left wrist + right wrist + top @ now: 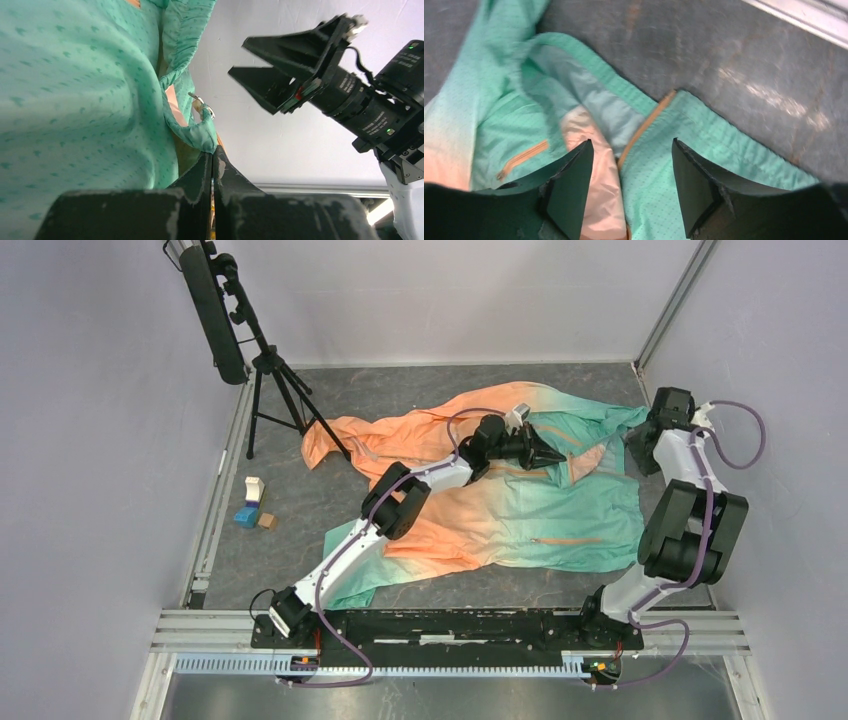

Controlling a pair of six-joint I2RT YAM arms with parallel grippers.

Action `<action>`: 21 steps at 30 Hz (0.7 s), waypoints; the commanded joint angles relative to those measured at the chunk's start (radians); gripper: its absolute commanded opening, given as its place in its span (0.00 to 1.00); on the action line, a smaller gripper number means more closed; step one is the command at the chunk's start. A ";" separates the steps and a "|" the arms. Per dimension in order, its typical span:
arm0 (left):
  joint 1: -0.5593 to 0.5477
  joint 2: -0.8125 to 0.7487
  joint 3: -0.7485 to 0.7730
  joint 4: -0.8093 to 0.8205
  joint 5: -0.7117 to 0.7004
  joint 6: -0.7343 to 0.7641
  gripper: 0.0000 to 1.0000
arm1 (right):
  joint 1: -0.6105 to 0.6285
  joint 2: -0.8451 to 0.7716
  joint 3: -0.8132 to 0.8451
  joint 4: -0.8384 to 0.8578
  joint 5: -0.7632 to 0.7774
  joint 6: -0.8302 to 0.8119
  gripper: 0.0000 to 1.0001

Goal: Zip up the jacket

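Observation:
The jacket (520,505) lies spread on the grey table, orange on the left fading to mint green on the right. My left gripper (552,454) is over its upper middle. In the left wrist view it (214,154) is shut on a mint green edge of the jacket (75,90), with a small metal zipper pull (202,105) just above the pinch. My right gripper (640,448) hangs open over the jacket's right end. In the right wrist view it (630,146) is open above green fabric (664,170) and an orange zip tape (646,125). It also shows open in the left wrist view (270,62).
A black tripod (275,390) with a long black bar stands at the back left. Small blocks (254,506) lie on the table at the left. A metal rail (450,625) runs along the near edge. Walls close in left, back and right.

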 commanded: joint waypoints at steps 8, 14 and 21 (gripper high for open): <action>-0.004 0.029 0.090 0.040 -0.008 -0.046 0.02 | -0.005 0.102 -0.047 -0.101 0.099 0.268 0.59; -0.006 0.021 0.087 0.015 -0.001 -0.020 0.02 | -0.006 0.182 -0.048 -0.062 0.074 0.277 0.56; -0.006 -0.008 0.081 -0.035 0.003 0.035 0.02 | -0.005 0.125 -0.077 0.017 0.038 0.168 0.16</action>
